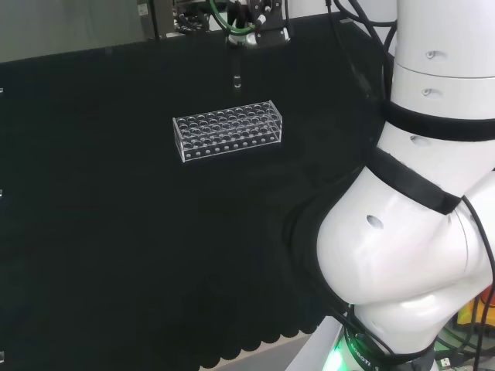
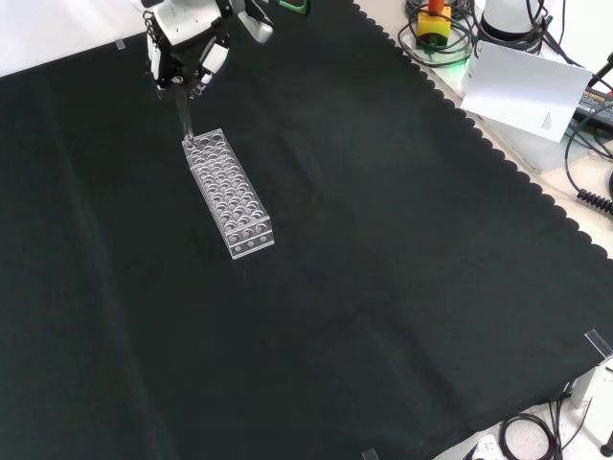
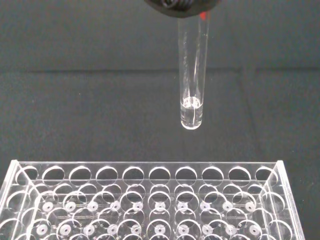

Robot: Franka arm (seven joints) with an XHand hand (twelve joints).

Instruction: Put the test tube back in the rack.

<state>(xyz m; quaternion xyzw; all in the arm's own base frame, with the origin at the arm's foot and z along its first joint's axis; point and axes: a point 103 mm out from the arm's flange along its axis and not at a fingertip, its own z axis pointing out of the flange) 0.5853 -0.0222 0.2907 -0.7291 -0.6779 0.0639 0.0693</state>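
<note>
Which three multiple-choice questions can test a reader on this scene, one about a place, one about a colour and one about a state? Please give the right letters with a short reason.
1. Place: in the front view, where is the test tube?
A. Lying on the cloth
B. Hanging from the hand above the rack's far end
C. Standing in a hole of the rack

2. Colour: what is the rack made of?
A. Clear material
B. Red plastic
C. Wood

3. State: how does the tube hang?
A. Flat on its side
B. Upside down
C. Upright, rounded end down

Answers: 1 B, its lower end hangs above the holes, not yet in one. 2 A, the cloth shows through the rack. 3 C, the wrist view shows the closed end lowest.
</note>
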